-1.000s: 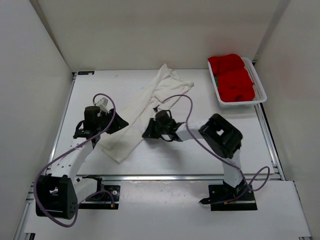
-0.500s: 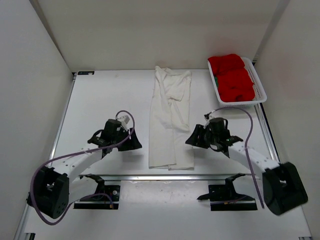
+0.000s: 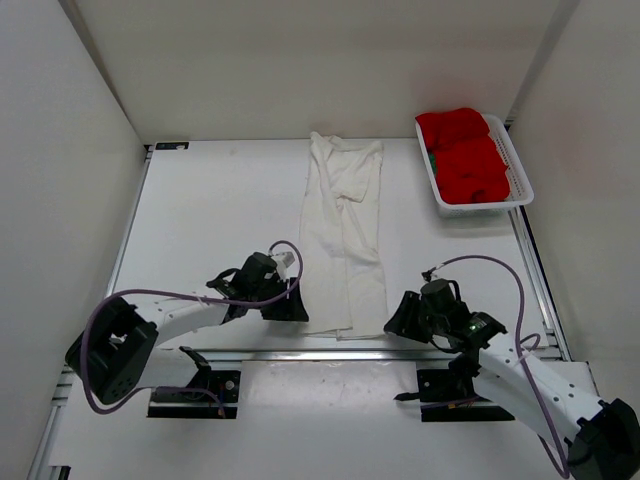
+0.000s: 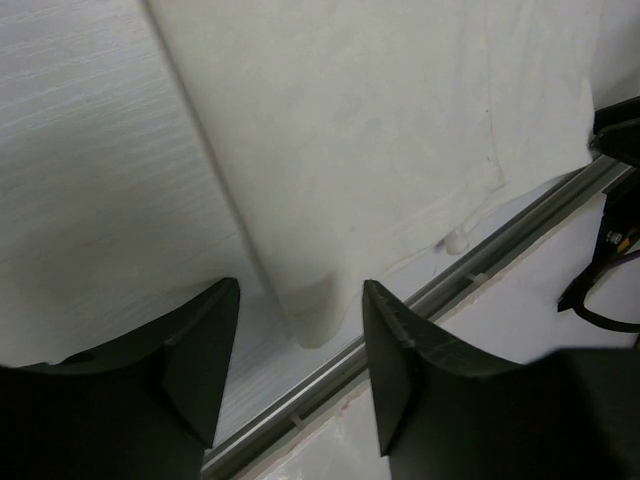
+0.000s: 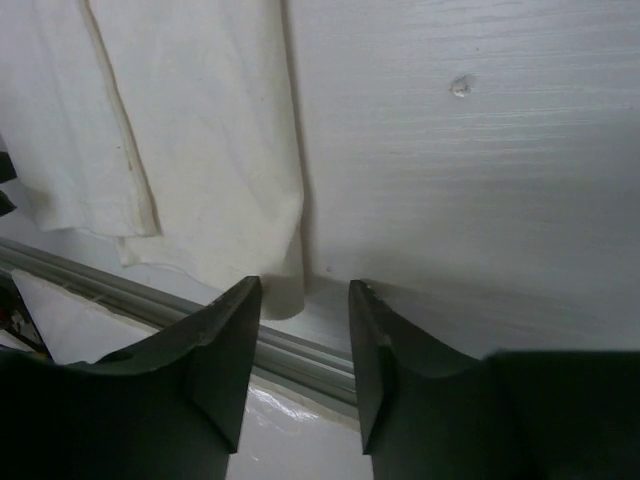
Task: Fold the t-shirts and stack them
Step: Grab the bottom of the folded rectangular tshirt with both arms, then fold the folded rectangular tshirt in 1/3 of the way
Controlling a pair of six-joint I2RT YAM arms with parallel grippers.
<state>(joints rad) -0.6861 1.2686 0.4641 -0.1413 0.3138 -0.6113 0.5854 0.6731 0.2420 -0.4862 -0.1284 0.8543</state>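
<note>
With left gripper and right gripper both gaping at the cream-white t-shirt's bottom-of-frame corners, I'd pinch all layers evenly.

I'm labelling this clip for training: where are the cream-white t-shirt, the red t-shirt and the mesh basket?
cream-white t-shirt (image 3: pixel 343 240), top view, middle of the folded cloth.
red t-shirt (image 3: pixel 468 162), top view, its bunched upper surface.
mesh basket (image 3: pixel 485 207), top view, its near wall.
</note>
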